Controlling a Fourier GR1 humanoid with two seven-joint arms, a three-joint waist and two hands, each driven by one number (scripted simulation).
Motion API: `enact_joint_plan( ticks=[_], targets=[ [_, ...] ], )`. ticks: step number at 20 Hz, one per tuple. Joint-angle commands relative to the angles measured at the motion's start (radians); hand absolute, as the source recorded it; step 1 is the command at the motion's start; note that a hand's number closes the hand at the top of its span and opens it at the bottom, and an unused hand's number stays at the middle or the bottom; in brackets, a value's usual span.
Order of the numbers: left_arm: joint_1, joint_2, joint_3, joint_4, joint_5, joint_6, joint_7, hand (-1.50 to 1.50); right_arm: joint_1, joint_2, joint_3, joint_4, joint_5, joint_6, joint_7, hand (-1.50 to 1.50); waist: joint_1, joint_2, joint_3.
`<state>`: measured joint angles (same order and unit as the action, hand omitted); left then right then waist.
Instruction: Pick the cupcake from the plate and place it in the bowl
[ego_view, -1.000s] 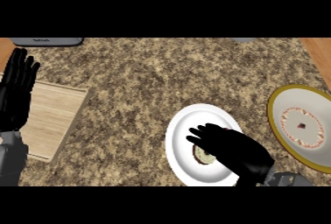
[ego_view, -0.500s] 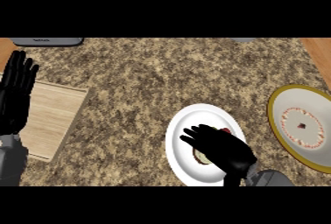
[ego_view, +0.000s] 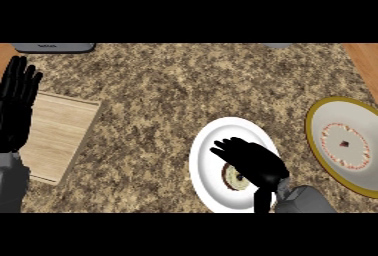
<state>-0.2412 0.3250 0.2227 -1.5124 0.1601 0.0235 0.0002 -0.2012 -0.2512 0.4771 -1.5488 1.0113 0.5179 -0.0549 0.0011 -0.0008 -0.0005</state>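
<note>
Right hand (ego_view: 255, 161) hovered over round cupcake (ego_view: 235, 177) on glossy white plate (ego_view: 214, 145), fingers relaxed, grasping nothing; axis unclear. Yellow-rimmed bowl (ego_view: 319, 125) right. Left hand (ego_view: 18, 102) released.

The counter top (ego_view: 162, 90) is brown and speckled, like stone. A light wooden board (ego_view: 60, 135) lies flat on it near the left side. A grey thing (ego_view: 55, 47) sits at the top edge, only partly in view. Plain orange wood (ego_view: 363, 57) shows at the top right corner.
</note>
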Motion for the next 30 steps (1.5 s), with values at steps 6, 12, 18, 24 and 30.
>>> enact_joint_plan(
  ticks=[6, 12, 18, 24, 30],
  targets=[
    [-0.011, -0.005, 0.022, 0.109, -0.015, -0.038, -0.083, 0.0, -0.056, 0.046, -0.033, 0.117, 0.058, -0.151, -0.151, 1.5, -0.001, 0.002, 0.0],
    [-0.009, -0.052, -0.02, 0.013, -0.058, 0.023, -0.016, 0.0, -0.012, 0.065, -0.027, 0.096, 0.12, -0.188, -0.184, 1.5, -0.001, 0.0, 0.001],
    [0.054, 0.014, 0.089, 0.015, -0.026, 0.041, -0.016, 0.0, 0.252, -0.271, -0.498, 0.118, -0.004, -0.252, -0.071, 1.5, -0.19, -0.017, 0.006],
    [0.105, 0.019, 0.117, 0.006, -0.011, 0.031, -0.031, 0.0, 0.357, -0.471, -0.88, 0.266, -0.138, -0.326, -0.111, 1.5, -0.184, -0.019, 0.006],
    [0.083, 0.007, 0.099, 0.008, -0.009, 0.023, -0.033, 0.0, 0.478, -0.658, -1.224, 0.44, -0.314, -0.39, -0.349, 1.5, -0.136, -0.013, 0.003]
  ],
)
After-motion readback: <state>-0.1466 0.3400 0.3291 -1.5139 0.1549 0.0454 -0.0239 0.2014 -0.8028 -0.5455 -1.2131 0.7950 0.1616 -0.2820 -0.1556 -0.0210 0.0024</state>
